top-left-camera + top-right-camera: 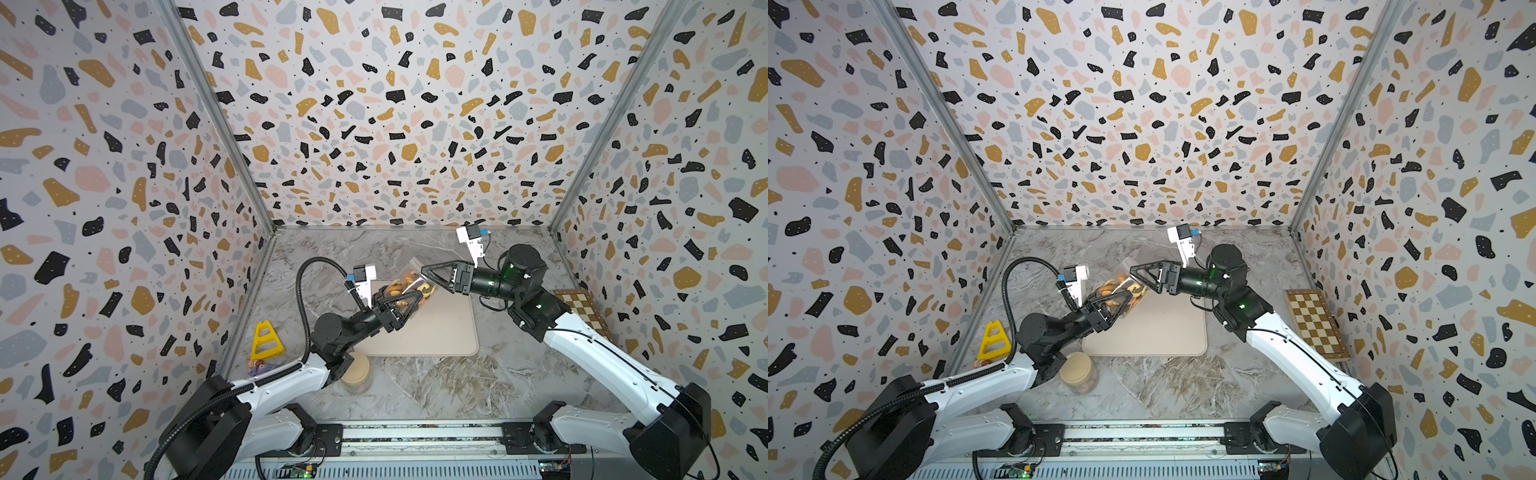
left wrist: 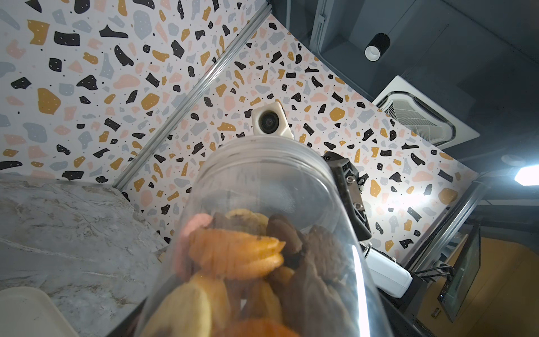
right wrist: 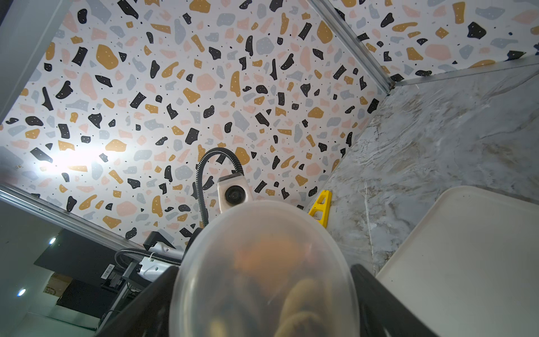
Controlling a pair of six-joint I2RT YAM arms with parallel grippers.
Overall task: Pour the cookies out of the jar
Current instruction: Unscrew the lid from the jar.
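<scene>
Cookies (image 2: 236,253) fill the left wrist view, orange, brown and pale, heaped inside the clear jar (image 2: 262,175) at the end nearest that camera; the left gripper (image 1: 405,301) is closed on this lower part of the jar and holds it; the jar sits tilted over the far left corner of the beige tray (image 1: 440,332), its other end leaning toward the back wall; the right gripper (image 1: 430,276) meets it from the opposite side, black fingers (image 3: 140,303) set against both flanks of that upper end, closed on it; every cookie lies inside the jar, between the two grippers and closer to the left one; on the marble table (image 1: 457,386) a tan-lidded container (image 1: 357,372) stands beside the left arm; a yellow stand (image 1: 266,340) sits by the left wall; a chessboard (image 1: 582,307) lies by the right wall.
</scene>
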